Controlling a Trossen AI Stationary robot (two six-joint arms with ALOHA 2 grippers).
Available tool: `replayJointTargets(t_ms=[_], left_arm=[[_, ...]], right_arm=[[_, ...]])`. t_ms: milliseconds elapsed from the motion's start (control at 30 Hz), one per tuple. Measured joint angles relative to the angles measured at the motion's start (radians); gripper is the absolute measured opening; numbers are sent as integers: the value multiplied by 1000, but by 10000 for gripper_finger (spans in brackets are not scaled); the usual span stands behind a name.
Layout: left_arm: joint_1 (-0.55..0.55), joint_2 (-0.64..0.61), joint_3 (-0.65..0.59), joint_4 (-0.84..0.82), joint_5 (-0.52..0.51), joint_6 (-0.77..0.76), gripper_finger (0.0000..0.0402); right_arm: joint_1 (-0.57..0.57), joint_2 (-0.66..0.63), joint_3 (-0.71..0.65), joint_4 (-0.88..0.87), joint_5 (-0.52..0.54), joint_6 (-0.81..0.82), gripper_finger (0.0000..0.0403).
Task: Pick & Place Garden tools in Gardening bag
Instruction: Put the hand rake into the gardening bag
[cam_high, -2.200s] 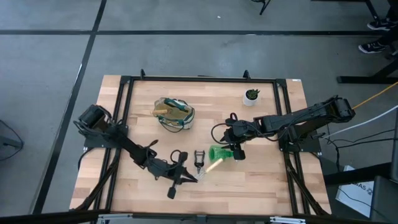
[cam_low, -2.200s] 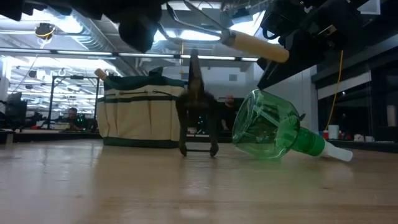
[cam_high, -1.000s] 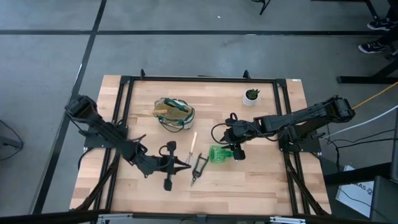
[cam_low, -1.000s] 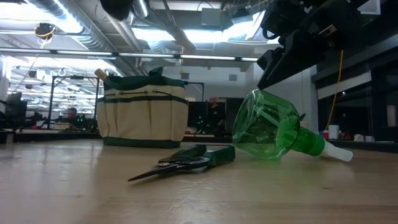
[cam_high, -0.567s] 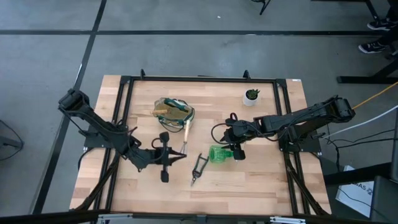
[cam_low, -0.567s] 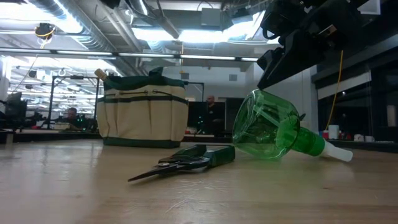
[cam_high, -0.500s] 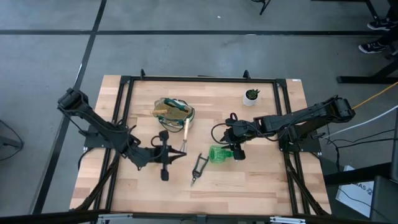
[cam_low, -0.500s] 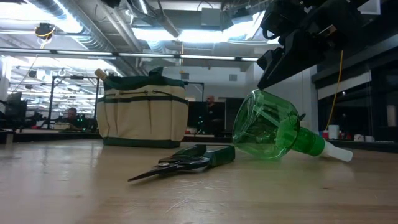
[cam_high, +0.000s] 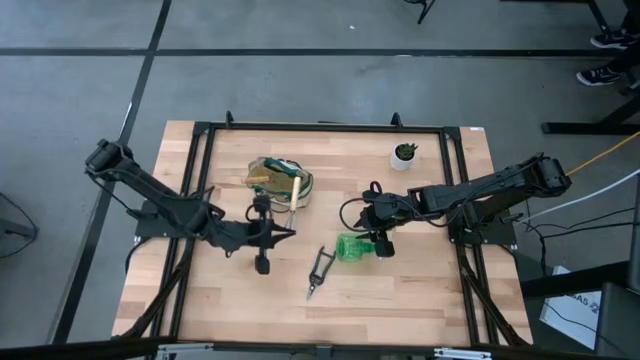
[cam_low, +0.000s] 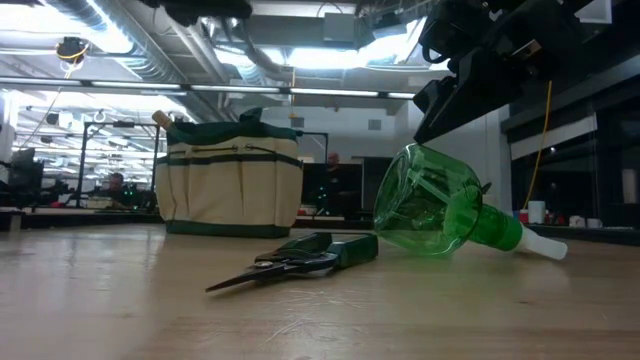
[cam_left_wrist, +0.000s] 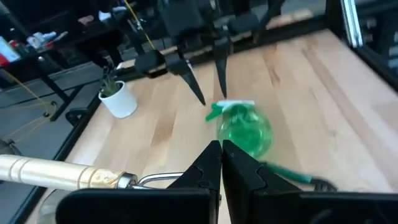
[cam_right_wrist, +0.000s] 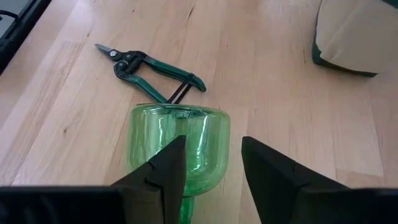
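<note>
My left gripper (cam_high: 288, 235) is shut on a wooden-handled tool (cam_high: 297, 192), held above the table by the right edge of the cream gardening bag (cam_high: 280, 182). The bag stands on its base, and another wooden handle (cam_low: 160, 118) sticks out of it. The green spray bottle (cam_high: 353, 247) lies on its side on the table. My right gripper (cam_right_wrist: 208, 163) hovers open over the bottle's nozzle end and does not touch the bottle. The green-handled pruning shears (cam_high: 318, 270) lie flat on the table to the left of the bottle. My left gripper pinches the tool's metal shank (cam_left_wrist: 158, 180) between its two fingers, just past the brass collar of the handle. The fingers point toward the table's right and lie across the tool. The tool is lifted clear, with its wooden handle (cam_left_wrist: 50, 171) reaching toward the far edge beside the bag.
A small green plant in a white pot (cam_high: 405, 153) stands at the far right. The black frame rails (cam_high: 320, 127) run around the table. Bare wood lies in front of the shears toward the near edge.
The shears stood on their handles about two seconds ago and have since fallen flat; they have not moved in the last second. My left gripper has carried the wooden-handled tool toward the far edge and the bag, staying shut; the handle has come alongside the bag's right edge.
</note>
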Motion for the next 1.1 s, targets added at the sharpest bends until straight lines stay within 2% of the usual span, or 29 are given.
replayJointTargets(t_ms=[167,533,667,867,1100], left_arm=[[20,-1,0,-45,45,75,3],[25,-36,0,-55,52,146,3],[25,-65,0,-106,52,203,3],[25,-127,0,-189,-10,310,3],[56,-177,0,-307,-83,301,3]], right_arm=[[0,0,0,0,0,0,158],[0,0,0,0,0,0,158],[0,0,0,0,0,0,158],[0,0,0,0,0,0,158],[0,0,0,0,0,0,158]])
